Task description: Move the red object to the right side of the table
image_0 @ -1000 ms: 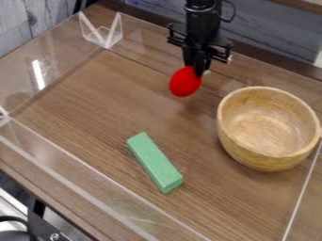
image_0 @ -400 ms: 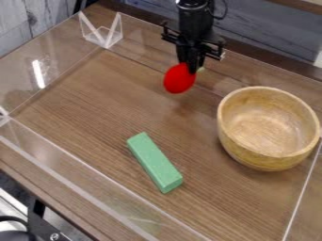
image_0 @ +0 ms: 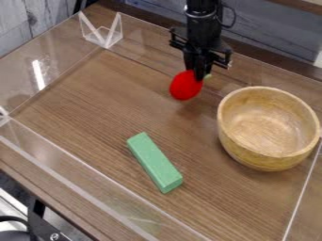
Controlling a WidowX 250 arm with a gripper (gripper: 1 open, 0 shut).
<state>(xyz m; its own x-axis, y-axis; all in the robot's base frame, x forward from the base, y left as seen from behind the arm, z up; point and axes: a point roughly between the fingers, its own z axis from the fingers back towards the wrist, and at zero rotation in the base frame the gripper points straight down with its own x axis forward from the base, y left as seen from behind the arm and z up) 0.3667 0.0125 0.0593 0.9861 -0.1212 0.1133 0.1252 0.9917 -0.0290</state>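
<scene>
Your table (image_0: 88, 104), left to right:
- Clear acrylic walls (image_0: 38, 71) along its edges.
- Green rectangular block (image_0: 153, 161), lying flat toward the near side, left of centre.
- Red object (image_0: 186, 86), at the far middle of the tabletop, left of the bowl and apart from it.
- Your gripper (image_0: 198, 70), pointing straight down, pinched narrow on the red object's top.
- Wooden bowl (image_0: 268, 127), upright at the right.

even, bright light; glare streaks on the clear acrylic walls (image_0: 51, 66); small, slightly soft picture.
</scene>
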